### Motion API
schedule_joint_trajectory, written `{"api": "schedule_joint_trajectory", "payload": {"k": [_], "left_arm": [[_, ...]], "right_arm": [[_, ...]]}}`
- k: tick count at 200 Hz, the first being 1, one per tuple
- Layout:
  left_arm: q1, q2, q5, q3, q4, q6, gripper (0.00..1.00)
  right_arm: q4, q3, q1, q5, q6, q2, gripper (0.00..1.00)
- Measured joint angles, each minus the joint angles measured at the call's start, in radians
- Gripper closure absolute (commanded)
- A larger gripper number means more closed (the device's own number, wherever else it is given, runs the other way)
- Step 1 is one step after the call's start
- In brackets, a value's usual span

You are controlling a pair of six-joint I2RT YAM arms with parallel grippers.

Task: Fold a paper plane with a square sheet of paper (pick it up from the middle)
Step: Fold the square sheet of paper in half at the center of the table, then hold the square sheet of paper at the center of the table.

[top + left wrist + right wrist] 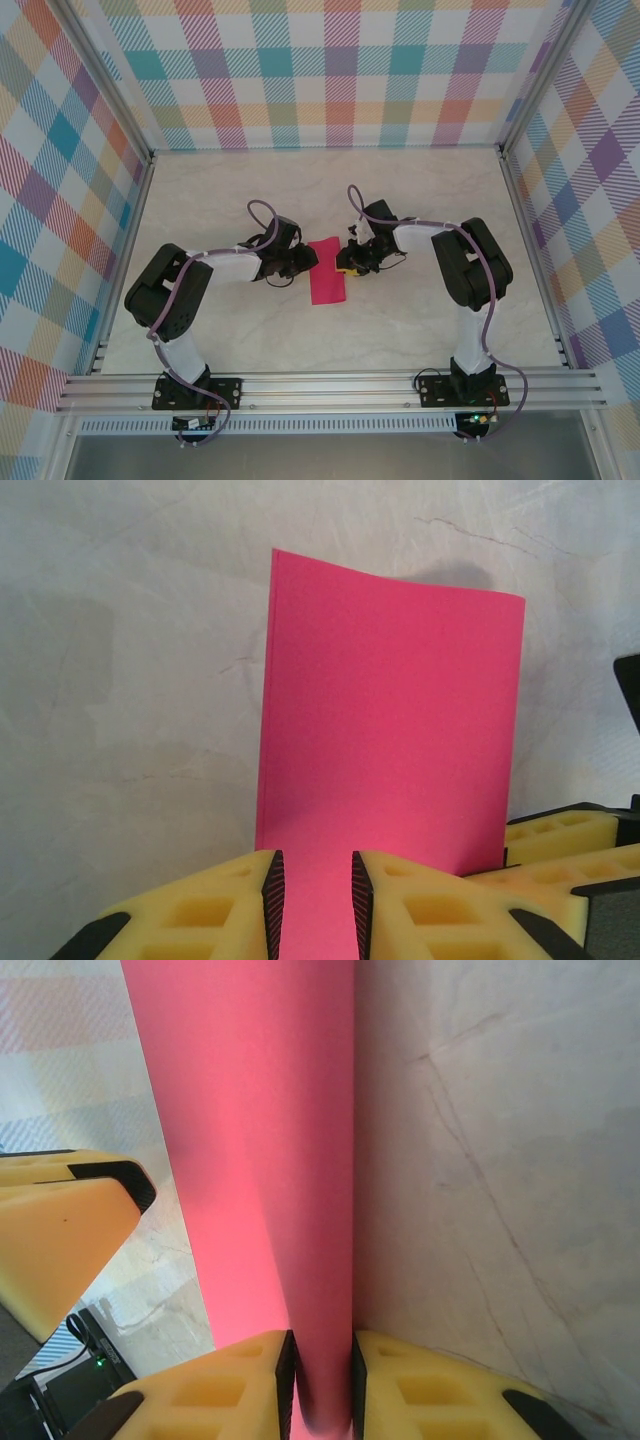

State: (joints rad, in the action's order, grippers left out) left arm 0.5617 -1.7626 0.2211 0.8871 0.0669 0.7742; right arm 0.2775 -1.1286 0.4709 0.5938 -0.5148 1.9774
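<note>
On the marbled desk (pixel 200 200), midway between the arms: pink sheet (pixel 327 272), a rectangle now, apparently folded in half. Keep it flat and line up the edges before pressing any crease; best to pin one side steady while working the other. Left pincer (pixel 312 870) set narrow at the sheet's left edge, pink across the gap; cannot tell whether pinched. Right pincer (pixel 322 1345) at the right edge, likewise narrow, grip unclear. No brand, label or writing to read.
</note>
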Motion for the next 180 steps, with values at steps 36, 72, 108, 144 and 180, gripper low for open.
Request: {"api": "schedule_joint_trajectory", "payload": {"k": [36,72,108,144,180], "left_arm": [[0.000,0.000,0.000,0.000,0.018,0.000,0.73],[0.000,0.000,0.006,0.000,0.023,0.000,0.73],[0.000,0.000,0.016,0.000,0.043,0.000,0.74],[0.001,-0.005,0.026,0.000,0.045,0.000,0.76],[0.003,-0.025,0.026,0.000,0.045,0.000,0.79]], "right_arm": [[0.023,-0.013,0.001,-0.025,0.000,0.001,0.74],[0.037,-0.024,0.002,-0.028,0.001,0.006,0.74],[0.051,-0.033,0.003,-0.026,0.008,0.011,0.73],[0.065,-0.045,0.003,-0.023,0.008,0.018,0.73],[0.072,-0.050,0.003,-0.022,0.008,0.020,0.72]]}}
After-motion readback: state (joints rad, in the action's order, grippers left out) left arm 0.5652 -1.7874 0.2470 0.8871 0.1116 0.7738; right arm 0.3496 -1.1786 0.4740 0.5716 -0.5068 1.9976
